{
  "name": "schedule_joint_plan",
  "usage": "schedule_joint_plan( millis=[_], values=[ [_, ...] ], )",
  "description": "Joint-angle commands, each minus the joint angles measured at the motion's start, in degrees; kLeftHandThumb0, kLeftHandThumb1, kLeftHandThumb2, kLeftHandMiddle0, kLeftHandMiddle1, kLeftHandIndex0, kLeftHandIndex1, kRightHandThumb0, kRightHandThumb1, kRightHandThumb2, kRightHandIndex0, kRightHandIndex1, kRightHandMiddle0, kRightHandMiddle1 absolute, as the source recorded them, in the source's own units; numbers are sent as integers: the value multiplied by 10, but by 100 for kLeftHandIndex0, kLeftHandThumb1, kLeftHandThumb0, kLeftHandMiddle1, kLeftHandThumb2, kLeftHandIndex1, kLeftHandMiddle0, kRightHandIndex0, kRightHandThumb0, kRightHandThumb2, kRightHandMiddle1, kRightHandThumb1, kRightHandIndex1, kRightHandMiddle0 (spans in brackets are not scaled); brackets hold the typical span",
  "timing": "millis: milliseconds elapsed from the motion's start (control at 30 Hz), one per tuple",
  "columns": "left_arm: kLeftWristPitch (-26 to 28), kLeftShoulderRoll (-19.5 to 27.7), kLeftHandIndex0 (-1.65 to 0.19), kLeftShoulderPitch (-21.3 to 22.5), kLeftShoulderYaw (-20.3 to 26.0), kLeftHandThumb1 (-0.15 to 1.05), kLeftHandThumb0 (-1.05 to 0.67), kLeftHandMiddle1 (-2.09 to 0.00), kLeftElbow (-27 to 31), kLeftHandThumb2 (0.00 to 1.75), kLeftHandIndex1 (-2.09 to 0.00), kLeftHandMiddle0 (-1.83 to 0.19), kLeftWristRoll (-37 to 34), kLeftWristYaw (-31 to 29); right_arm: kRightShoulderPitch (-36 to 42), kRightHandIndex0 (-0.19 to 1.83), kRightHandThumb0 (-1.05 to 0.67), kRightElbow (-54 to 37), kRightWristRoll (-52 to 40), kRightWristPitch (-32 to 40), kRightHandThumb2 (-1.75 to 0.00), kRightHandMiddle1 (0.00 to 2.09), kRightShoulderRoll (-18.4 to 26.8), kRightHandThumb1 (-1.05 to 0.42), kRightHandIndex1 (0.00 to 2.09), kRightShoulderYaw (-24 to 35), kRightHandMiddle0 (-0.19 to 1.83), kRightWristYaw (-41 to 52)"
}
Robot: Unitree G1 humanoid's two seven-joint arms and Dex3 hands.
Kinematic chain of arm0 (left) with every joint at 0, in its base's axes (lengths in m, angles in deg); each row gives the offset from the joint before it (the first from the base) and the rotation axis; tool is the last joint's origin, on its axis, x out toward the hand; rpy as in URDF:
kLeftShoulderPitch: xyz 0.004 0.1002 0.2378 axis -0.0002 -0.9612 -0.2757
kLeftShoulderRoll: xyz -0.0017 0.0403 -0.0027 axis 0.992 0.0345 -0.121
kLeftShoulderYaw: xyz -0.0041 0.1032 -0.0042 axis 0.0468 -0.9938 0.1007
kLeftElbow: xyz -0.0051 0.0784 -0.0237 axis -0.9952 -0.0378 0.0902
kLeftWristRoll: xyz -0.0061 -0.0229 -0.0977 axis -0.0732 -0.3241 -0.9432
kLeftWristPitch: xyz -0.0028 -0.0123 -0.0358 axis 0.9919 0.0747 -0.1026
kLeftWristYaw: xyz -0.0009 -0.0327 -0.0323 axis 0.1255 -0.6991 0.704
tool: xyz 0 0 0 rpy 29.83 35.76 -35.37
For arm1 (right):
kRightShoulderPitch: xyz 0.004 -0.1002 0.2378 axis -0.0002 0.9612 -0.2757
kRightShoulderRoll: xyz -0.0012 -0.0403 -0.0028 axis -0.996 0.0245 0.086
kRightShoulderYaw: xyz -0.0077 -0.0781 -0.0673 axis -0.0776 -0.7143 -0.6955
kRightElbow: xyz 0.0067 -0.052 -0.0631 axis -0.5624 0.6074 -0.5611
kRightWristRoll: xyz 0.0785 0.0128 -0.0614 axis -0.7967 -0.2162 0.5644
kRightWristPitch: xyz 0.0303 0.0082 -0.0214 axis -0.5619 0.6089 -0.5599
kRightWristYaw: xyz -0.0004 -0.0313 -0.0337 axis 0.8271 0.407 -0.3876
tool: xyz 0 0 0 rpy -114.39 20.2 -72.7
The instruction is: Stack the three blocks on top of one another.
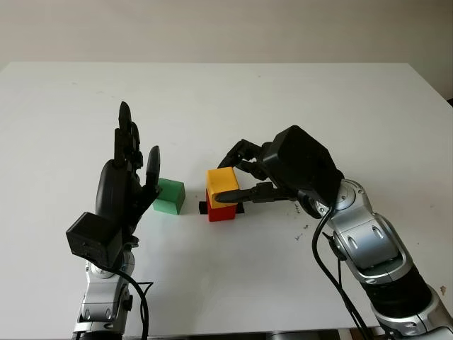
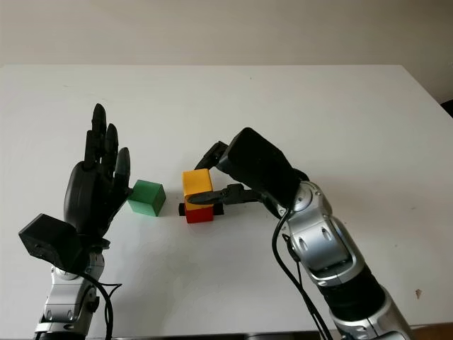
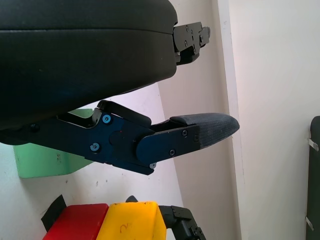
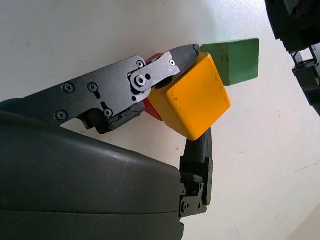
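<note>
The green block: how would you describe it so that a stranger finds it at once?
On the white table, look between the two black hands. The green cube block sits alone beside the raised, open left hand, apart from the yellow-on-red pair.

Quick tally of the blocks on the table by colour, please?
Green block: 1
Yellow block: 1, held by the right robot hand on top of the red one
Red block: 1
Total: 3

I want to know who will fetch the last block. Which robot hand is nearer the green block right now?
Left. The left robot hand is raised and open right beside the green block. The right robot hand is farther off, shut on the yellow block atop the red block.
</note>
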Motion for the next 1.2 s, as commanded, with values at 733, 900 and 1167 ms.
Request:
schedule_joint_plan(
  millis=[733,900,1167],
  values=[
    [7,-1,13,-2,-4,105,-70,-6,5,57,-6,14,10,11,37,-19,-87,-14,56,-163,-6,0,52,-90,0,2,-19,35],
    [0,2,13,-3,-2,105,-69,-5,2,59,-5,15,3,4,52,-19,-88,-25,6,-174,-10,0,54,-99,0,79,-19,52],
    [-3,9,13,-2,4,105,-68,-5,0,59,-5,15,-4,-6,132,-19,-80,-24,-66,-262,-61,0,39,-105,0,191,-19,22]
  ],
)
